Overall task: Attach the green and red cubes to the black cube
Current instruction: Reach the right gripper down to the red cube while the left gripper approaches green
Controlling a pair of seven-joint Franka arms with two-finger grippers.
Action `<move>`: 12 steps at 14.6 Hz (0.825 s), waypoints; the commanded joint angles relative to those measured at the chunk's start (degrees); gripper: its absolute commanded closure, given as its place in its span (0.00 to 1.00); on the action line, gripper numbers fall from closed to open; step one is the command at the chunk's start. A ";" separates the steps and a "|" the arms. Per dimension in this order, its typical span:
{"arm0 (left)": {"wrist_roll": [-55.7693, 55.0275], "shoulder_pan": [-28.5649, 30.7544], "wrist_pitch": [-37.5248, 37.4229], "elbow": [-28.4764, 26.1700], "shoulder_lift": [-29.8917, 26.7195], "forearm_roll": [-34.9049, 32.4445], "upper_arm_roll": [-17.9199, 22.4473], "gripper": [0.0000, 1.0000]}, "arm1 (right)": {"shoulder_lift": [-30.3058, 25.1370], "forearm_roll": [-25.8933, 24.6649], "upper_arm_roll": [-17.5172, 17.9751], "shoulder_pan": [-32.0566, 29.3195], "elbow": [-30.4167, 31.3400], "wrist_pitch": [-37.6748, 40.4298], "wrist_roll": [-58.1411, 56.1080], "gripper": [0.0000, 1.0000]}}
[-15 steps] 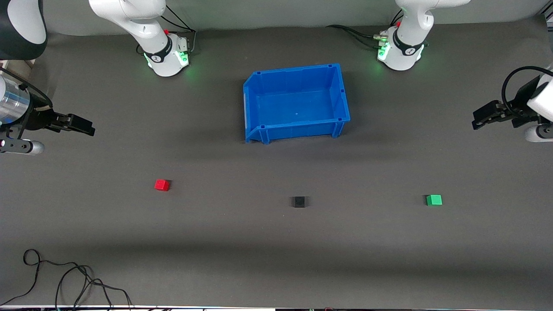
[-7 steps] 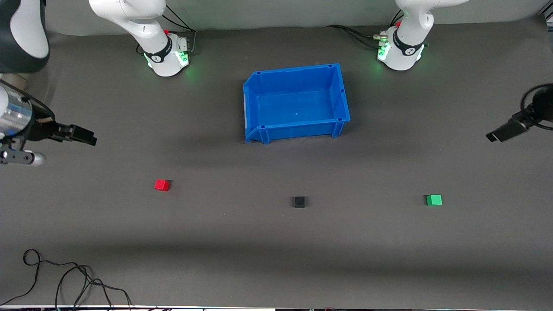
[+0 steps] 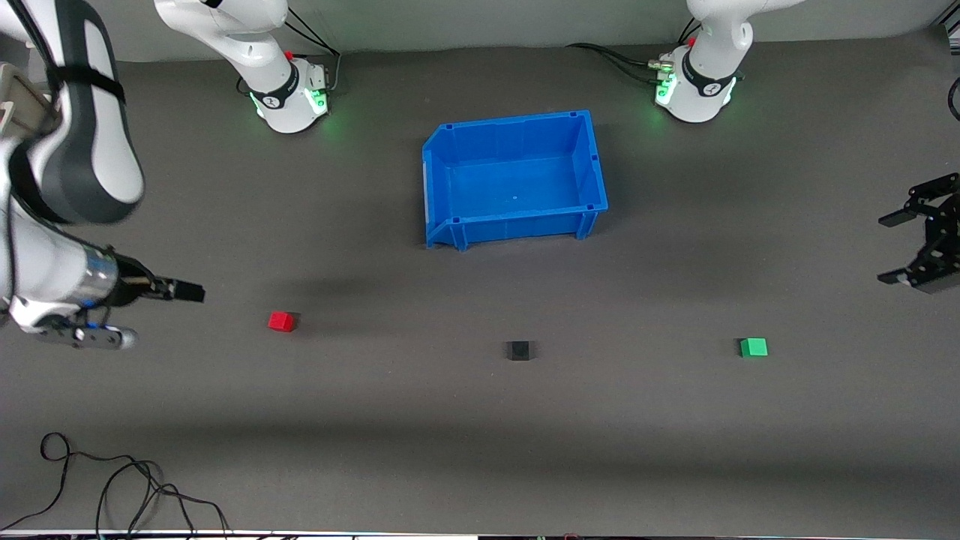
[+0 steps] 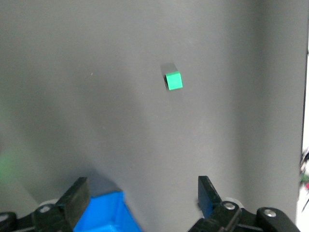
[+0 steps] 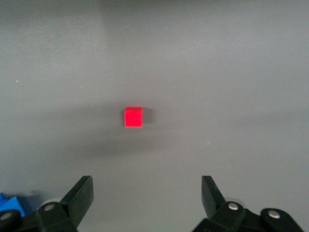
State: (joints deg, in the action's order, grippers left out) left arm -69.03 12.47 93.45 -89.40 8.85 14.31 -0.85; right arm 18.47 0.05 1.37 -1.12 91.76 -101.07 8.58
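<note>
Right gripper [image 3: 184,292] spread wide, empty, above table [image 3: 375,420] beside red cube [image 3: 281,321]. Left gripper [image 3: 911,247] likewise agape, empty, near green cube [image 3: 754,346]. Black cube [image 3: 517,349] between them. Cubes likely light, rigid; pinch opposite flat faces.

Both arms are glossy white with black joint bands. Each round base glows green, carries a small red part and trails black cables. The right arm ends in a silver wrist ring before its black hand [image 3: 184,291]. The left hand [image 3: 904,247] is black, with angular fingers and round screw heads.
</note>
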 commanded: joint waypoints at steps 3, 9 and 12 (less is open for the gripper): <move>-17.11 2.02 -1.51 8.80 9.68 0.19 -0.46 0.00 | 7.88 5.84 -0.05 -0.20 -1.32 -7.80 -0.40 0.01; -9.76 4.84 -0.03 4.78 12.50 2.65 -0.64 0.00 | 15.10 5.67 0.04 1.37 -0.36 -16.17 -0.41 0.01; 0.00 6.68 5.32 -1.28 12.85 7.82 -0.64 0.00 | 17.47 5.49 -0.05 1.99 -0.18 -17.14 1.69 0.01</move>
State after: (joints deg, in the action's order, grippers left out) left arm -75.24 17.22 95.72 -86.23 22.17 18.80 -0.99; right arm 34.83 4.80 1.48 0.36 91.95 -117.21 8.91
